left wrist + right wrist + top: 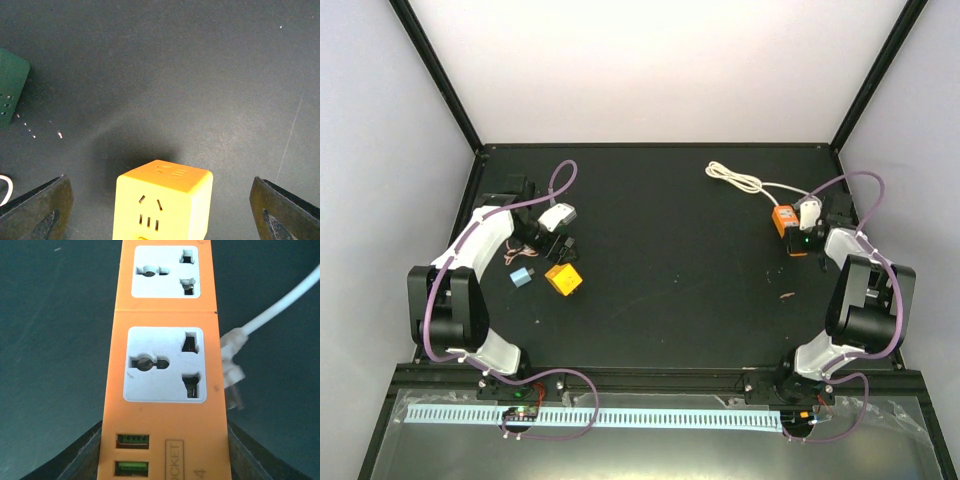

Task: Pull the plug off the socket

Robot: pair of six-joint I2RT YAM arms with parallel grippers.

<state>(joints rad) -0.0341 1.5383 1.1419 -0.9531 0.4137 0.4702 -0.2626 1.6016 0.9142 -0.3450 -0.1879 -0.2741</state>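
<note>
- The dark surface (670,260) holds everything. The things for this job sit at its far right.
- The right pincer (166,455) has one dark finger on each long side of the socket (167,365). It looks clenched on it, near the end with the small ports.
- The left pincer (160,210) is wide apart and holds nothing. A yellow cube (162,200) sits between its fingers. It is well apart from the socket.
- The socket is an orange block with white faces full of holes. I think it is hard, stiff and light. Its smooth sides may slip, so it needs a firm squeeze, or it will come along when the plug is pulled.
- The cord (735,178) is long, thin and white. It lies in loose loops behind the socket. It is soft and bendy. I would not pull on it, as it could stretch or tear at the plug.
- The plug (232,367) is small and white, tight against the right side of the socket. It looks blurry, so its pins cannot be seen. It seems hard and light. The best place to hold is its little body, pulling straight out sideways.
</note>
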